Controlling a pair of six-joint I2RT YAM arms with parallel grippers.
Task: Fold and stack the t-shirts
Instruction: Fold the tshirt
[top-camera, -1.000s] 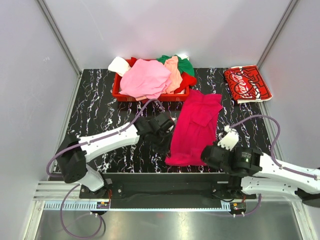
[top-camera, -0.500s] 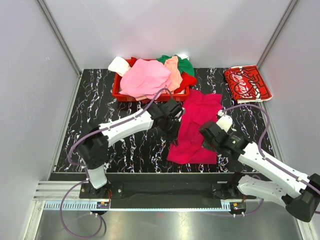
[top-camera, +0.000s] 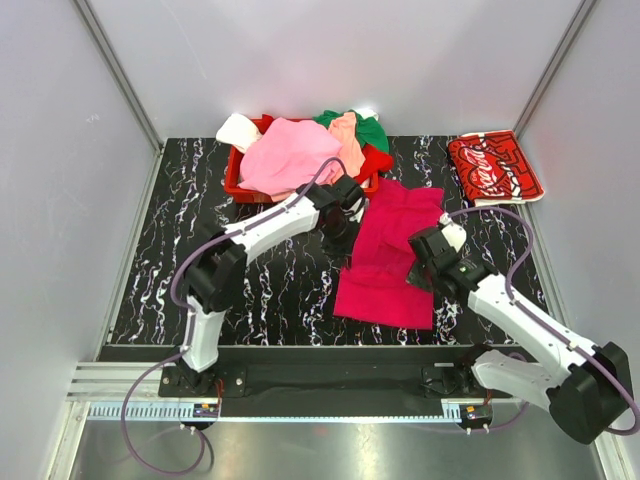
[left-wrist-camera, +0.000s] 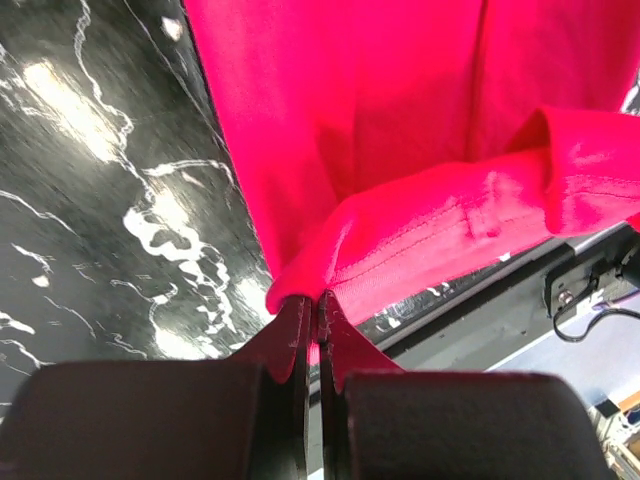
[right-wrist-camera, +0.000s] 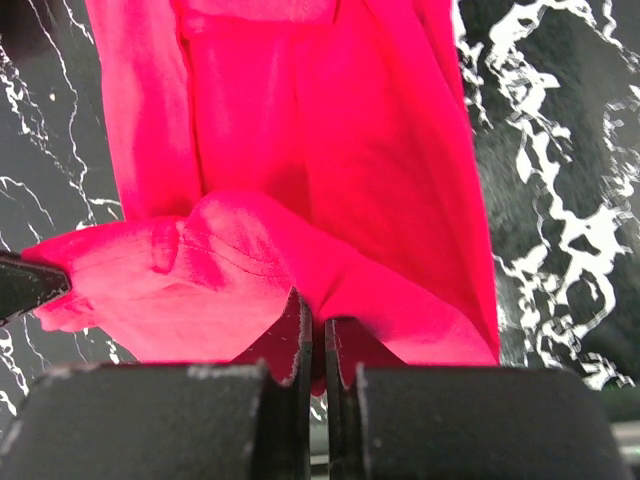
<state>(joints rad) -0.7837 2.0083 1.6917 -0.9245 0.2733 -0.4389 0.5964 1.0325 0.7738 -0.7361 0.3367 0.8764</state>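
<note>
The left tool (left-wrist-camera: 312, 306) is closed to a narrow slit, its two fingers pinching the hem of the magenta t-shirt (left-wrist-camera: 400, 120) right at the tips. From that pinch the cloth runs forward and to the right of the tool, rising in a thick rolled fold. The right tool (right-wrist-camera: 318, 322) is likewise closed down narrow on the same t-shirt, with a ridge of magenta cloth nipped between its fingertips. The rest of the garment spreads ahead of this tool and to both sides. In the overhead view the magenta t-shirt (top-camera: 390, 255) lies lengthwise on the black marbled worktop (top-camera: 200, 230), directly between the two tools. The left tool (top-camera: 340, 232) is at its left edge and the right tool (top-camera: 422, 272) at its right edge, both about halfway along. The part of the shirt nearest the arm bases lies flat and squared. Just beyond the left tool stands a red basket (top-camera: 237, 184) heaped with a pink t-shirt (top-camera: 290, 155), a peach t-shirt (top-camera: 348, 148), a green t-shirt (top-camera: 373, 130) and a white t-shirt (top-camera: 238, 130). The pink one hangs over the basket's near rim. Well beyond the right tool and off to its right, a folded red t-shirt (top-camera: 493, 168) with white script lies flat at the far corner of the worktop, apart from the magenta one.
</note>
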